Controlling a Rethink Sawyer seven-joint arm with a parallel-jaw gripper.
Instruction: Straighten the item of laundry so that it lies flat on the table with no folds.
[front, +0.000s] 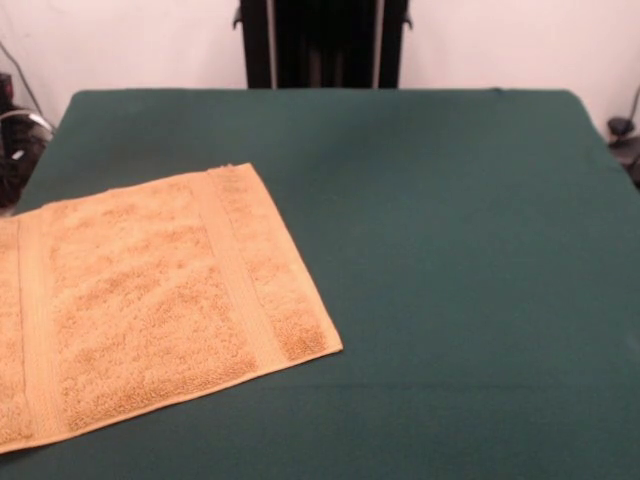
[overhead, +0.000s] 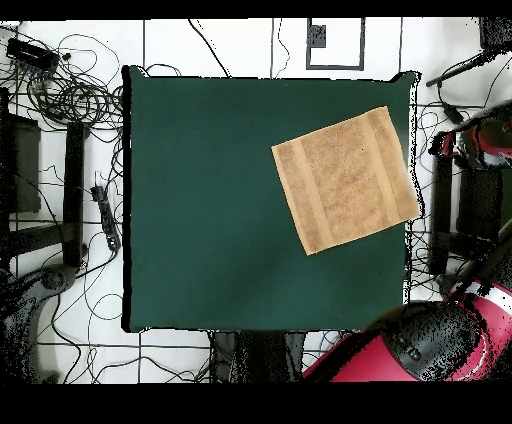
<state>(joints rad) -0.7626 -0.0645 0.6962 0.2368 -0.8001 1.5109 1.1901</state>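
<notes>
Green felt table (front: 450, 250) carries the orange-tan towel (front: 150, 300), spread flat, unfolded, at its front-view left edge. Red arm (overhead: 420, 345) swung aside; its gripper's fingers can't be made out.

Even, soft indoor light, table (front: 450, 250) evenly lit, no glare, faint shadow under towel (front: 150, 300) edge
</notes>
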